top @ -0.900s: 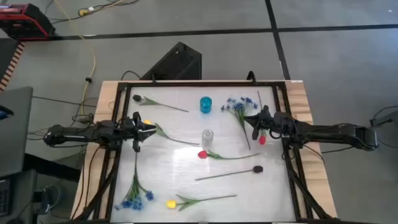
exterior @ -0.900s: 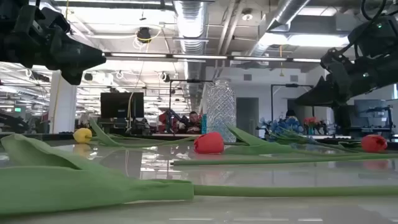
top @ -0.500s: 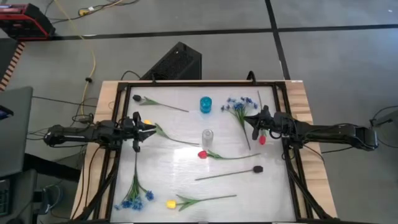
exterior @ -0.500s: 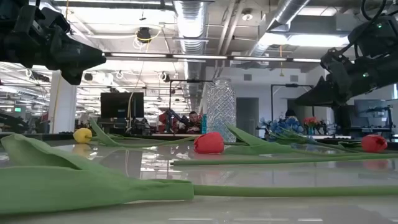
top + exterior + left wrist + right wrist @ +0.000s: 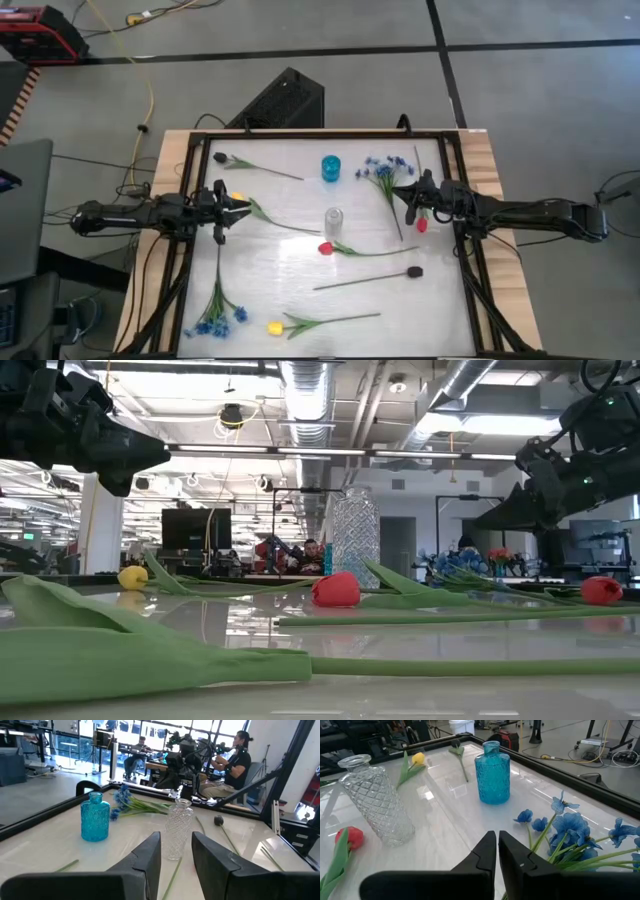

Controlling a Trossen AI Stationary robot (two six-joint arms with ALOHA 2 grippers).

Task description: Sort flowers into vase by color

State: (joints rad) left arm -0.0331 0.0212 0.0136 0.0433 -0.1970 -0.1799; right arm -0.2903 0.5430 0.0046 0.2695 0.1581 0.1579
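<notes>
Left gripper (image 5: 236,207) is hovering at the desk's (image 5: 300,290) left side, fingers standing apart, holding nothing. Right gripper (image 5: 404,197) is hovering at the right side beside the blue blossoms (image 5: 381,172), fingers nearly together, holding nothing. Blue vase (image 5: 331,168) is standing upright toward the desk's far edge, clear vase (image 5: 334,218) just nearer. Flowers are lying scattered across the desk.

Upright blue vase (image 5: 331,168); flowers (image 5: 386,176) flat, scattered around.

A blue vase (image 5: 331,168) and a clear vase (image 5: 334,218) stand mid-table, flowers (image 5: 386,173) scattered around, both pincers seemingly empty.
</notes>
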